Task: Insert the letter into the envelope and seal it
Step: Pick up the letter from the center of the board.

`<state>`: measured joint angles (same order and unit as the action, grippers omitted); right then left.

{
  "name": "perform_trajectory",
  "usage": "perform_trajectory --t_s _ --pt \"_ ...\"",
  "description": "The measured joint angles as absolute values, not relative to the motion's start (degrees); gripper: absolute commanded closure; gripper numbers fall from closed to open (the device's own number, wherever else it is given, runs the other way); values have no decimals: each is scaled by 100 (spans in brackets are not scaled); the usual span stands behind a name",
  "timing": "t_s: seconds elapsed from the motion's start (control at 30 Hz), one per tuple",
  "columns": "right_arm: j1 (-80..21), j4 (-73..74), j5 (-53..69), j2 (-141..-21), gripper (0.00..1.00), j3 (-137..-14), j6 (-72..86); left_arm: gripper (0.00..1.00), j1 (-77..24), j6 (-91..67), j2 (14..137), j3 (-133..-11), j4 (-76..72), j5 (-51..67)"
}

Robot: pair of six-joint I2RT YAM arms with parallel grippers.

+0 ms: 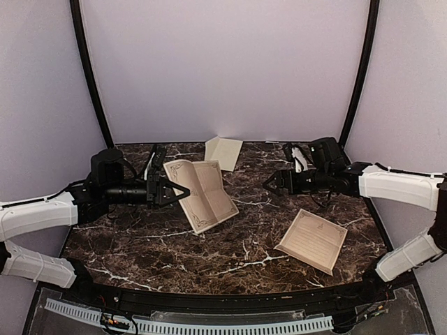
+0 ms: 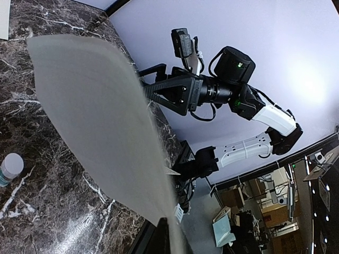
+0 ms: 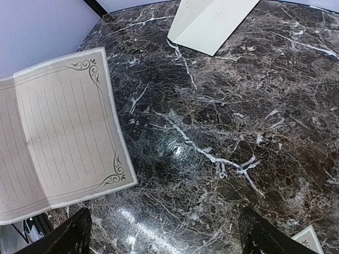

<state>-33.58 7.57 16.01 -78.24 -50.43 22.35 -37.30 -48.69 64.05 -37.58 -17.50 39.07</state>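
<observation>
Above table (image 1: 230, 255), left gripper (image 1: 183, 190) pinching letter (image 1: 206, 195) edge, right gripper (image 1: 267, 185) spread, apart

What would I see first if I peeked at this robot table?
The big lined letter, held up at a tilt by the shut left gripper at the left-middle of the dark marble table. The right gripper faces it from the right, jaws wide open and empty. Another bordered sheet lies flat at the near right, and the cream envelope sits at the far edge.
</observation>
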Motion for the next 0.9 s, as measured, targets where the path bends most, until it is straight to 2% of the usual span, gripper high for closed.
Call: perform_trajectory --t_s 0.27,0.53,0.9 --pt "-3358 670 1686 -8197 9 -5043 2482 100 -3730 -4751 6405 -4115 -1669 4272" --pt "-3374 381 2062 -8337 9 -5033 2698 100 -3732 -4248 6449 -5192 -1328 4925" --pt "-3590 -215 2777 -8442 9 -5033 3035 100 -3795 -4182 6904 -5942 -1710 5684"
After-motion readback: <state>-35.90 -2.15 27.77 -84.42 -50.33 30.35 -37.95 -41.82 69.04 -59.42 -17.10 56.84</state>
